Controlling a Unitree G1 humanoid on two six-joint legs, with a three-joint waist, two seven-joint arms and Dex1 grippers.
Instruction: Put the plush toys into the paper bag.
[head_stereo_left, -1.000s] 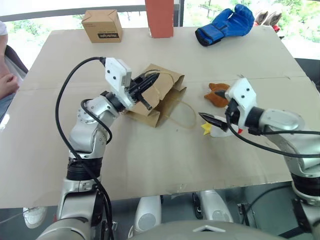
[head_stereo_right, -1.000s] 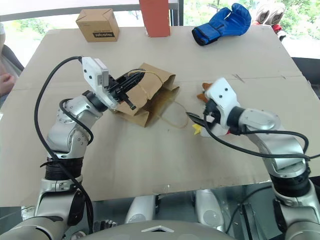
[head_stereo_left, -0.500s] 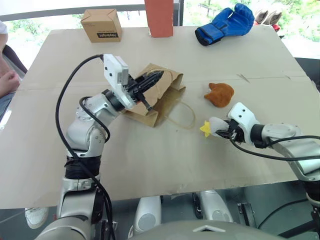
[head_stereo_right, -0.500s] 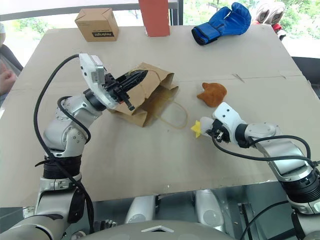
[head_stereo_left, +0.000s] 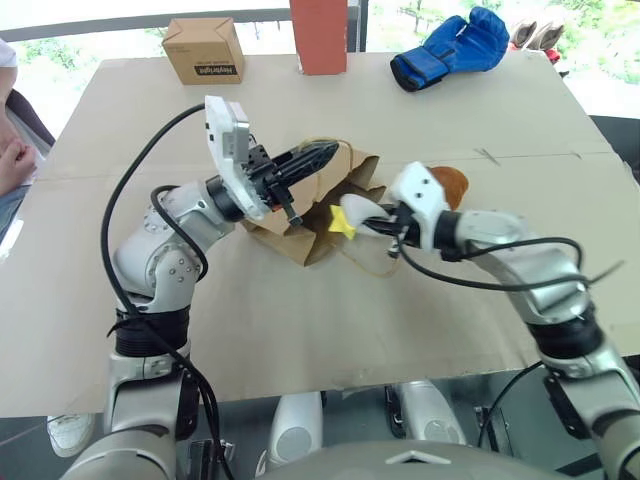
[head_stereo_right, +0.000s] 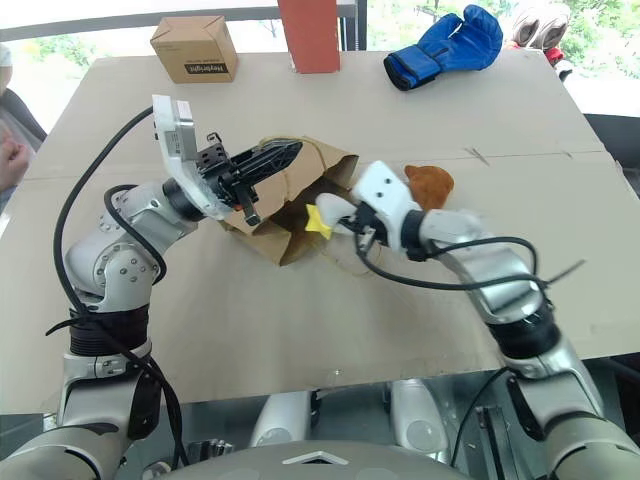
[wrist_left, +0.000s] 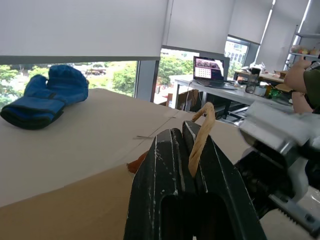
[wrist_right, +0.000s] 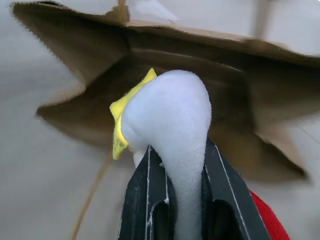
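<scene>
Bag (head_stereo_left: 322, 205) is lying at frame centre on the table (head_stereo_left: 300, 330), mouth facing right. The left gripper (head_stereo_left: 318, 158) is pinching one twisted handle (wrist_left: 201, 134) between closed fingers (wrist_left: 165, 180), holding the mouth up. The right gripper (head_stereo_left: 378, 222) is clamping the white toy (wrist_right: 172, 127) between its fingers (wrist_right: 145, 200), the yellow end just at the bag's mouth. The orange toy (head_stereo_left: 450, 183) is sitting right of centre behind the right wrist. A blue glove (head_stereo_left: 450, 47) is lying upper right, a box (head_stereo_left: 204, 50) upper left.

Office-like lab: laptop (wrist_left: 209, 68) on desk (wrist_left: 220, 92), big windows (wrist_left: 105, 75).
</scene>
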